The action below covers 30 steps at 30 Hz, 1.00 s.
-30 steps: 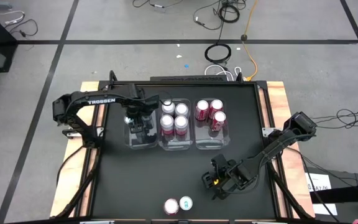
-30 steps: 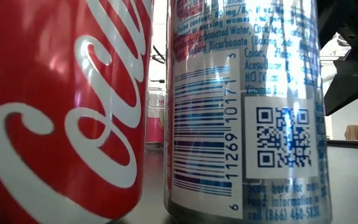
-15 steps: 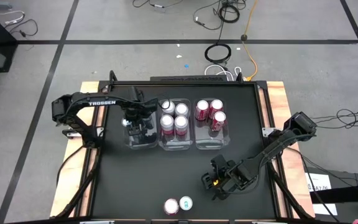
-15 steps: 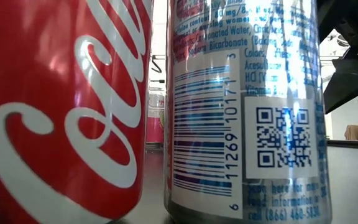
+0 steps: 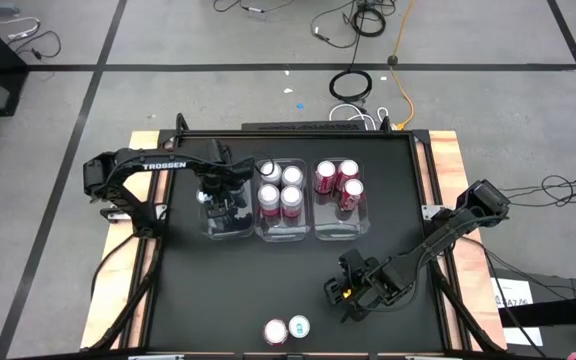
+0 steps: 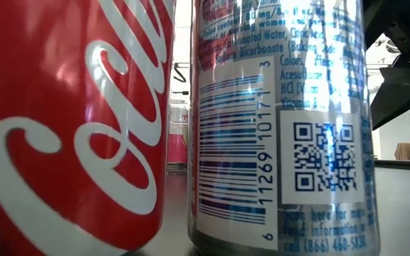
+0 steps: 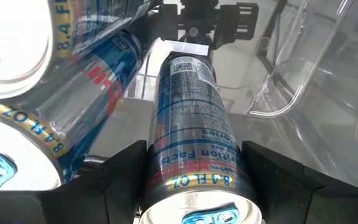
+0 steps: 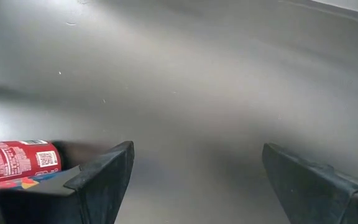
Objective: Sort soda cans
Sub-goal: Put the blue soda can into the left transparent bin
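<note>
Left pincer [image 5: 226, 203] down inside the leftmost clear bin [image 5: 226, 232], fingers [image 7: 110, 180] pressed on either side of a blue-and-silver can [image 7: 188, 124] held upright between them. Two more blue-and-silver cans [image 7: 17, 149] stand just beside the held one in that same bin; one touches it or nearly so, cannot tell which.

Middle bin [image 5: 286, 233], next to the left pincer on the side toward the right arm: four pink-and-white cans [image 5: 280, 188], silver tops up, packed close in two pairs. Far bin [image 5: 341, 230], one further along: three dark red cans [image 5: 339, 181] clustered at its back end.

Right pincer [image 5: 344, 294] low over the bare worktop [image 5: 188, 290], well apart from the bins, jaws standing wide with nothing between them. In its wrist view a red can [image 8: 17, 163] shows beside one finger [image 8: 104, 177], apart from it.

Two loose cans at the worktop's front edge, near the right pincer and toward the left arm's side: a red one [image 5: 275, 332] and a blue-and-silver one [image 5: 299, 325], upright, just beside each other. Low view is filled by this pair, red cola can [image 6: 70, 121] and barcode-printed can [image 6: 283, 121], a narrow gap between them.
</note>
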Motion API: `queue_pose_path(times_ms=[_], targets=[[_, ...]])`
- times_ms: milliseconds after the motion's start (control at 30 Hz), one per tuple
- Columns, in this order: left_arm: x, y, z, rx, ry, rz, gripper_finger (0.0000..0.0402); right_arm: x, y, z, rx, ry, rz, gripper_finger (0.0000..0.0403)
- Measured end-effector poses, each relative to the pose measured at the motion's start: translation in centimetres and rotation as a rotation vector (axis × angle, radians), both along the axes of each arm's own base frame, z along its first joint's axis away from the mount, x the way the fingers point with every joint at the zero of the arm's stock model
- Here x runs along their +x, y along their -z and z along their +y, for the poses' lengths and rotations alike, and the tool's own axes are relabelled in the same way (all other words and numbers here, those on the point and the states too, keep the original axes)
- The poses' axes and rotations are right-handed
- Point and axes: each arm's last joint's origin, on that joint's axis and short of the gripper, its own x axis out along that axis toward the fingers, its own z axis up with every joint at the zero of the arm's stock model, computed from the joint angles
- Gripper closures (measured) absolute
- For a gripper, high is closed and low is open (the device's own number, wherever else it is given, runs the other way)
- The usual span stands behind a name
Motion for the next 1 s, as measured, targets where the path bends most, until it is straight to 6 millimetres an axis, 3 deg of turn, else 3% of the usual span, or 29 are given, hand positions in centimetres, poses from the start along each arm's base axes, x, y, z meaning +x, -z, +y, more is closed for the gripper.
queue_pose_path(times_ms=[200,500,667,1000], targets=[[0.1,-0.1,0.0,0.006,0.001,-0.003,0.0136,0.1,0.0,0.1,0.012,0.007,-0.010,0.0055],[0.4,-0.4,0.2,0.032,0.026,-0.014,0.0085,0.2,-0.1,0.2,0.027,0.010,-0.029,0.0055],[-0.1,-0.7,0.1,0.033,0.034,0.037,0.0077,0.3,-0.2,0.3,0.034,0.008,-0.039,0.0055],[0.1,-4.0,0.3,0.086,-0.057,0.012,0.0077,0.3,-0.2,0.3,0.014,-0.026,-0.034,0.0055]])
